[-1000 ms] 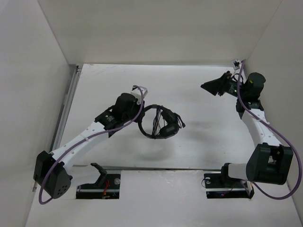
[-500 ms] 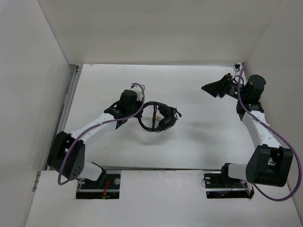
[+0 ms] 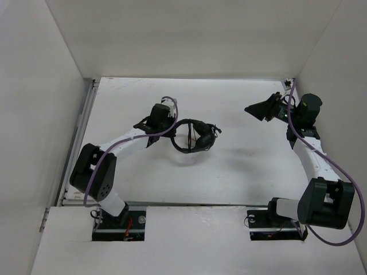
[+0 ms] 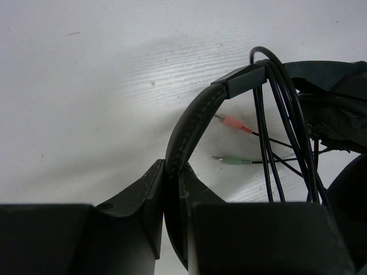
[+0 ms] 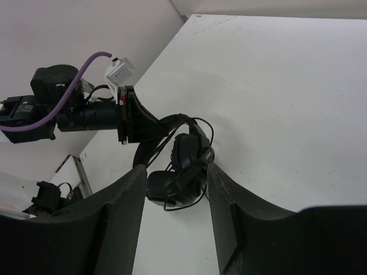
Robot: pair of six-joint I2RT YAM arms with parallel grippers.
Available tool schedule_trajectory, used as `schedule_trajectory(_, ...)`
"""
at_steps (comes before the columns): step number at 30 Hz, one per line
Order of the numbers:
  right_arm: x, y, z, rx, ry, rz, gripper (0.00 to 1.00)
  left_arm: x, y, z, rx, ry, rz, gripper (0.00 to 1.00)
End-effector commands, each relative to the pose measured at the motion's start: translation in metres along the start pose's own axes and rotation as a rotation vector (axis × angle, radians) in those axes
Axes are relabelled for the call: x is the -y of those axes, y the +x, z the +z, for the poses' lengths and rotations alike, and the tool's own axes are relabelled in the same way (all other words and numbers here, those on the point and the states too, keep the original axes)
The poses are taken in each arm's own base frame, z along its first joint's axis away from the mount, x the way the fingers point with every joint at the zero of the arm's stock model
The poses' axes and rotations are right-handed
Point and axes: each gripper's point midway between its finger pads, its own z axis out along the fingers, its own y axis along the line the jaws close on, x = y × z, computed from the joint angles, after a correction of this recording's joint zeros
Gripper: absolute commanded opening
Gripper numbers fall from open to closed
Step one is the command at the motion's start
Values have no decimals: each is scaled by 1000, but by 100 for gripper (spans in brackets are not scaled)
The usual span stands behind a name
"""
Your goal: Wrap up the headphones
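Left gripper (image 4: 172, 172) is pinched tight on the headband (image 4: 192, 123) of the headphones (image 3: 195, 137). It grips at the 9 o'clock end of the set, near the middle of the table (image 3: 246, 166). The set looks held off the surface, judging by the shadow at its 6 o'clock.

The cable (image 4: 269, 132) runs in several loose strands over the headband. The pink plug (image 4: 232, 122) and green plug (image 4: 232, 161) hang free inside the arc.

Right gripper (image 3: 258, 107) has its fingers partly open and holds nothing. It's at 2 o'clock, well apart from the set and aimed at it.

Risks:
- The loops aren't secured, so any tilt or jerk by the left arm could slide them off the headband.
- The free plug ends could snag on the right fingers coming in, or on the earcups (image 5: 183, 152).
- The pinch is on a thin curved band, so the set could pivot in the grip if the cable is pulled.
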Motion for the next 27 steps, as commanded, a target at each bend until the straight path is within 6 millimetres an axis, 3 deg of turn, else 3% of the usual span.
schedule_trajectory(1, -9, -11, -5, 32, -8, -75, 53, 25, -53, -6, 140, 87, -61, 0)
schedule_trajectory(12, -4, 10, -2, -20, 8, -69, 53, 14, -64, 6, 140, 65, -123, 0)
schedule_trajectory(27, -7, 13, -4, -22, 9, -71, 53, -6, -53, 40, 81, 12, -157, 2)
